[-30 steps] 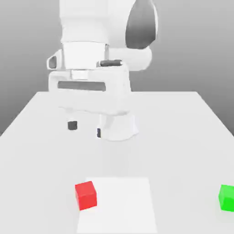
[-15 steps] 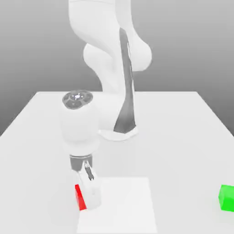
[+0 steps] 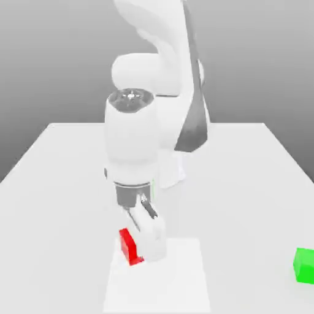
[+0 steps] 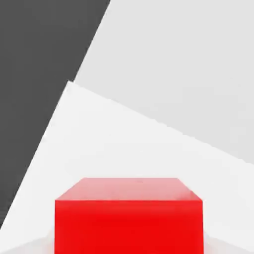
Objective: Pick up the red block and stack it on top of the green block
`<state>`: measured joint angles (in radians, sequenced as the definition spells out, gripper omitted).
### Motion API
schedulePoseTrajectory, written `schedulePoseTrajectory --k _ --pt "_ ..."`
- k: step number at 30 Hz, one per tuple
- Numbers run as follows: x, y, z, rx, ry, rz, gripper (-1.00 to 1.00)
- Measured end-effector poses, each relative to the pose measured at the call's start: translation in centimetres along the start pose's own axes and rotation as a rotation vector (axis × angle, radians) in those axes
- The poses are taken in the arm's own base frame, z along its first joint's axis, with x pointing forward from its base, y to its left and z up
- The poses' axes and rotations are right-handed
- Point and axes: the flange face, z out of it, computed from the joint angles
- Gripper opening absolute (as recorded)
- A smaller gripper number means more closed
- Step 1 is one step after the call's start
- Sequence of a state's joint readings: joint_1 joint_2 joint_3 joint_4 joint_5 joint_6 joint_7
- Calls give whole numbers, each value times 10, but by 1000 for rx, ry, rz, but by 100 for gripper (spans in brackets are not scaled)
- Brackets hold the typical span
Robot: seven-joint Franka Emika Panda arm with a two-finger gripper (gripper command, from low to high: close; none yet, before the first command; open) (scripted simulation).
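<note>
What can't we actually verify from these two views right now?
- Red block: in the exterior view the gripper and hand cover most of it; one edge strip shows.
- Contact between block and fingers: not visible in either view.
- Whether the block is off the table: cannot tell.
- Red block in the hand view: its lower part is cut off by the frame edge.
- Green block: clipped by the exterior view's right edge.

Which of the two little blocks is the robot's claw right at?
The red block. The gripper is closed around it near the middle of the table, while the green block sits alone, far off at the exterior view's right edge.
</note>
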<state>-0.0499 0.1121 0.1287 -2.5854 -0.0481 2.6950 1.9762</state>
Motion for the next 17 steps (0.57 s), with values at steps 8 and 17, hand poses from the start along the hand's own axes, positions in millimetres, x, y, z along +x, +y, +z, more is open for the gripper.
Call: schedulePoseTrajectory --k 8,17 --pt "-187 68 -19 2 -4 -162 -100" --pt "-260 120 31 1 -8 -233 100"
